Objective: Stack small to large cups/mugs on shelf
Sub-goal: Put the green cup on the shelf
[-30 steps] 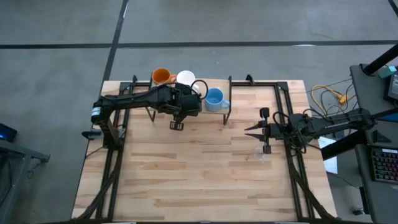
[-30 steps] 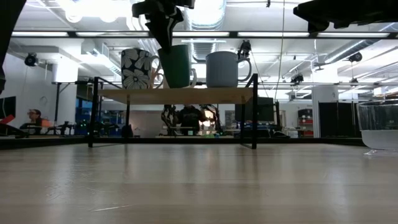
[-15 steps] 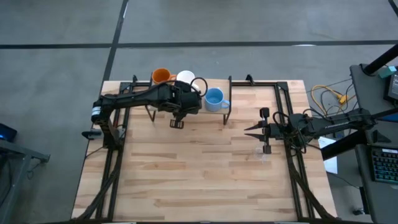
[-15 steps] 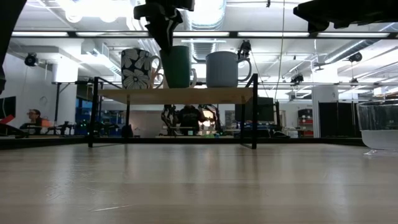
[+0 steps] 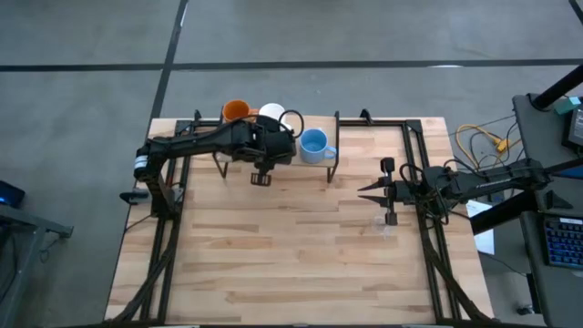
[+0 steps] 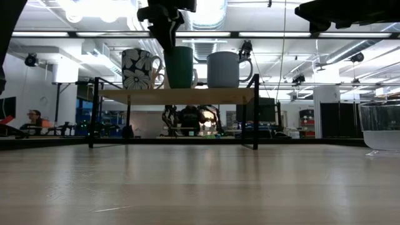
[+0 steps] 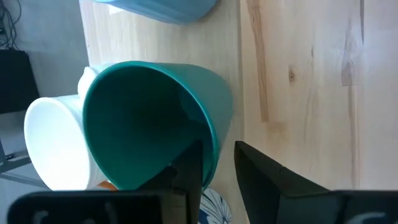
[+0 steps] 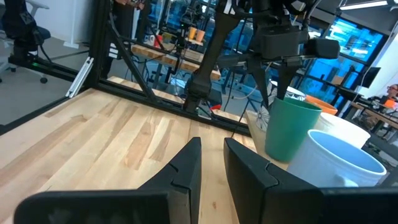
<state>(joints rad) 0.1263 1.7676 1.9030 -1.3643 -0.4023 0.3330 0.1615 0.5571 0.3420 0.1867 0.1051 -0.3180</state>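
The dark green cup (image 6: pixel 179 67) stands upright on the shelf (image 6: pixel 206 95), between the white mug with dark markings (image 6: pixel 139 69) and the light blue mug (image 6: pixel 224 69). My left gripper (image 6: pixel 165 28) comes down from above and is part open at the green cup's rim. The orange mug (image 5: pixel 236 111) and the plain white mug (image 5: pixel 271 113) stand at the shelf's far side. My right gripper (image 5: pixel 363 190) hovers slightly open and empty right of the shelf. The clear glass (image 6: pixel 381 128) stands on the table near it. My left gripper straddles the green cup's wall at the rim (image 7: pixel 214 146), one finger (image 7: pixel 186 171) inside the cup and one (image 7: pixel 264 171) outside. The fingers point down from above. The cup is upright with its base at the shelf top.
Black frame rails (image 5: pixel 168 228) run along the table's left and right sides. The near half of the tabletop (image 5: pixel 291 264) is bare wood. The shelf's black legs (image 6: pixel 255 112) stand on the table. A person (image 6: pixel 34 119) sits in the room beyond.
My left gripper has gone a little toward the table's far edge with the green cup, which has come upright next to the light blue mug.
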